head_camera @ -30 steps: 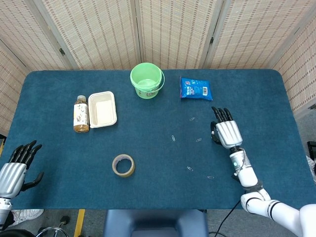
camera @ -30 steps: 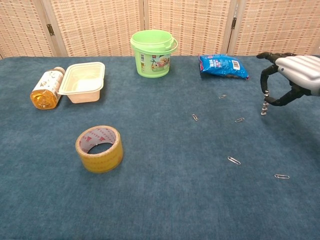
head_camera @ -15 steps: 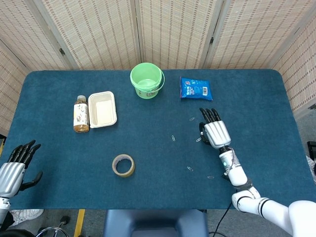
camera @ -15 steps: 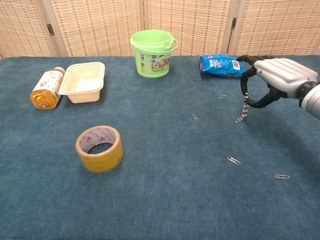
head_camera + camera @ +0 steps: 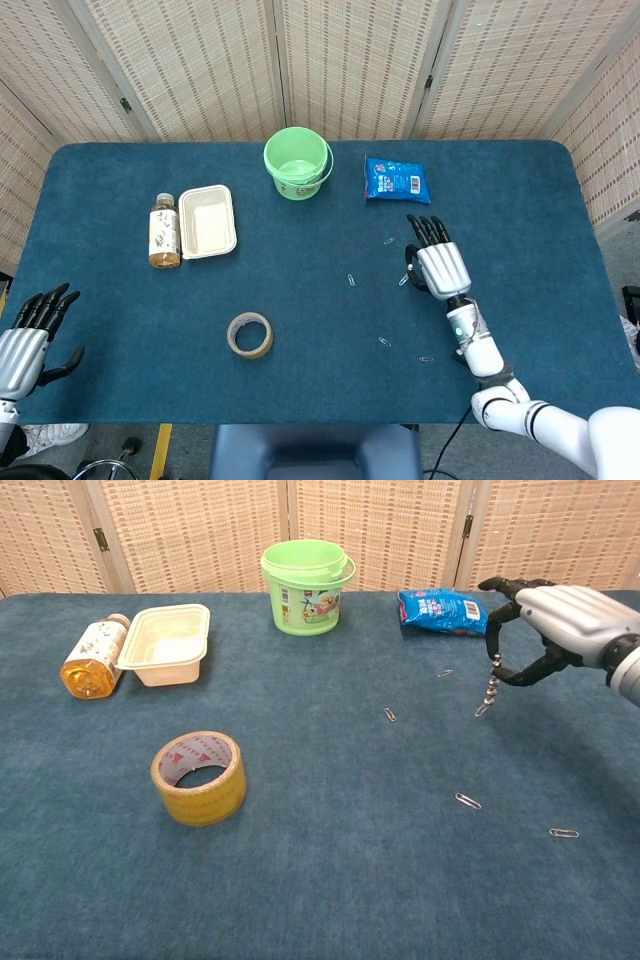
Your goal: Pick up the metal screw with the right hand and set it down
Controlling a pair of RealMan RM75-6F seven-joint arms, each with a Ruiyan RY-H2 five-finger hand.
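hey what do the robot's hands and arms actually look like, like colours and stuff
Both the right hand and the left hand have a ribbed silver-grey metallic back and black fingers. The right wrist is a silver segment with a small green light, joined to a glossy white arm with dark joint seams.

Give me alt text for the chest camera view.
The right hand holds a string of small metal balls with a paper clip hanging from its lower end above the blue table. A green bucket, tape roll, bottle, food container and blue packet lie around.
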